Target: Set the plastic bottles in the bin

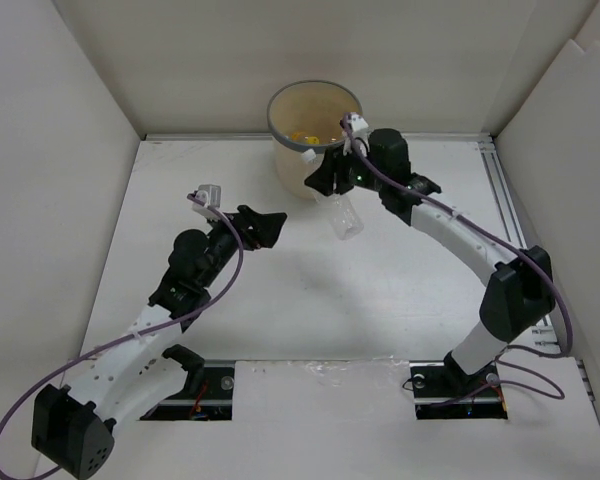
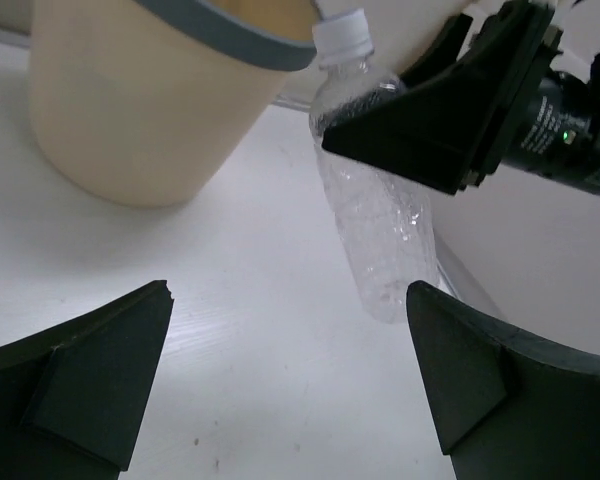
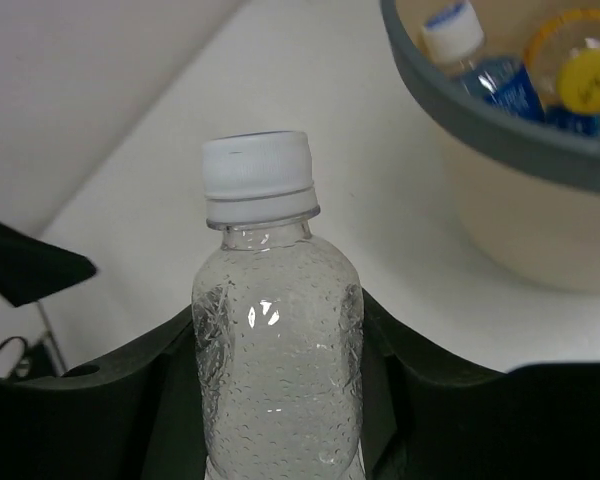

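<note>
My right gripper (image 1: 330, 178) is shut on the larger unlabelled clear bottle (image 1: 346, 216) with a white cap. It holds the bottle off the table just in front of the beige bin (image 1: 298, 160); the bottle hangs down from the jaws. The right wrist view shows the bottle (image 3: 278, 380) pinched between both fingers, cap up. The bin (image 3: 500, 135) holds small bottles with blue labels, one white cap (image 3: 452, 28) and one yellow cap (image 3: 590, 80). My left gripper (image 1: 265, 226) is open and empty, left of the bottle. The left wrist view shows the bottle (image 2: 380, 210) and the bin (image 2: 140, 110).
White walls enclose the table on three sides. A metal rail (image 1: 515, 215) runs along the table's right edge. The right arm's black wrist (image 2: 540, 110) is farther back and to the right of my left gripper.
</note>
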{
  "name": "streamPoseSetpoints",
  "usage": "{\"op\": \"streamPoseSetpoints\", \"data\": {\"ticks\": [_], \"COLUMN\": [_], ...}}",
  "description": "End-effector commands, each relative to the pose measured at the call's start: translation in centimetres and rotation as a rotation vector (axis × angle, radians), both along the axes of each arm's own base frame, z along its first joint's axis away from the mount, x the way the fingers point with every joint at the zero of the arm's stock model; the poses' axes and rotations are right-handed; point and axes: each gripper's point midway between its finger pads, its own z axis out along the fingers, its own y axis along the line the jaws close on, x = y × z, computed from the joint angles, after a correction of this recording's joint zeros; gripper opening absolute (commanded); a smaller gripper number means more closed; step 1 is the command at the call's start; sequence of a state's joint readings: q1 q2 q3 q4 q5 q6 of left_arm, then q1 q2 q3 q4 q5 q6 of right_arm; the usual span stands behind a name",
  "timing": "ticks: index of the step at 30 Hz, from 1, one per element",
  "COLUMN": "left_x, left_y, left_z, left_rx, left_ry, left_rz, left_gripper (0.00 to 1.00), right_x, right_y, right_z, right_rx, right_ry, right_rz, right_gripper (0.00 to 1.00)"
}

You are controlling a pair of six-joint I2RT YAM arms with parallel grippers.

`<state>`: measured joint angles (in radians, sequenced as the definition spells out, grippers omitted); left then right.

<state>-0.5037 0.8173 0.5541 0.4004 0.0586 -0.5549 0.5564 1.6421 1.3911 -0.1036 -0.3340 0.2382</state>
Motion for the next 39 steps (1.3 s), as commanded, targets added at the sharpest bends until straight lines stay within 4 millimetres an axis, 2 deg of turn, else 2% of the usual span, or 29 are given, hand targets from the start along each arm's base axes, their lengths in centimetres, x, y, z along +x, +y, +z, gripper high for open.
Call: {"op": "streamPoseSetpoints", "data": {"ticks": [1, 4, 7, 11, 14, 16, 21, 22, 24, 26, 29, 33, 35, 39], "left_x": [-1.5, -2.1, -3.2, -4.0, -4.6, -4.5, -5.3, -5.2, -5.8, -6.4, -6.3, -6.1, -6.1, -5.9], "left_y": [-1.3, -2.2, -3.3, -4.5, -5.9, -6.7, -7.9, -8.0, -8.3, -8.5, -9.2, -9.4, -9.5, -9.5], "left_z": [5.8, 6.1, 7.2, 9.0, 9.2, 9.2, 9.3, 9.6, 9.9, 10.8, 10.7, 11.8, 11.9, 11.9], "left_rx": [-0.075, -0.073, -0.086, -0.126, -0.151, -0.167, -0.239, -0.273, -0.308, -0.367, -0.397, -0.390, -0.376, -0.349], "left_ry": [-0.217, -0.252, -0.341, -0.402, -0.411, -0.417, -0.422, -0.426, -0.438, -0.464, -0.461, -0.483, -0.493, -0.527], "left_rz": [-0.106, -0.170, -0.259, -0.343, -0.439, -0.486, -0.577, -0.588, -0.635, -0.685, -0.719, -0.726, -0.732, -0.718], "left_gripper": [1.00, 1.00, 1.00, 1.00, 1.00, 1.00, 1.00, 1.00, 1.00, 1.00, 1.00, 1.00, 0.96, 0.56], "right_x": [-3.2, -5.3, -7.2, -9.3, -10.4, -10.2, -12.0, -11.5, -12.3, -12.1, -12.3, -12.5, -12.7, -12.3], "right_y": [2.2, 2.1, 2.3, 2.3, 2.4, 2.5, 4.0, 4.2, 4.9, 5.6, 6.0, 5.9, 5.8, 5.3], "right_z": [9.9, 14.1, 16.6, 18.1, 19.2, 19.1, 19.5, 19.2, 19.4, 18.5, 18.8, 19.1, 19.3, 19.2], "right_rx": [0.257, 0.378, 0.466, 0.562, 0.612, 0.615, 0.651, 0.654, 0.663, 0.661, 0.673, 0.674, 0.669, 0.667], "right_ry": [-0.128, -0.179, -0.200, -0.210, -0.223, -0.216, -0.222, -0.214, -0.208, -0.191, -0.189, -0.191, -0.191, -0.176], "right_rz": [0.244, 0.358, 0.446, 0.536, 0.574, 0.575, 0.638, 0.624, 0.649, 0.657, 0.662, 0.662, 0.674, 0.666], "right_gripper": [0.00, 0.00, 0.00, 0.00, 0.00, 0.00, 0.00, 0.00, 0.00, 0.00, 0.00, 0.00, 0.03, 0.06]}}
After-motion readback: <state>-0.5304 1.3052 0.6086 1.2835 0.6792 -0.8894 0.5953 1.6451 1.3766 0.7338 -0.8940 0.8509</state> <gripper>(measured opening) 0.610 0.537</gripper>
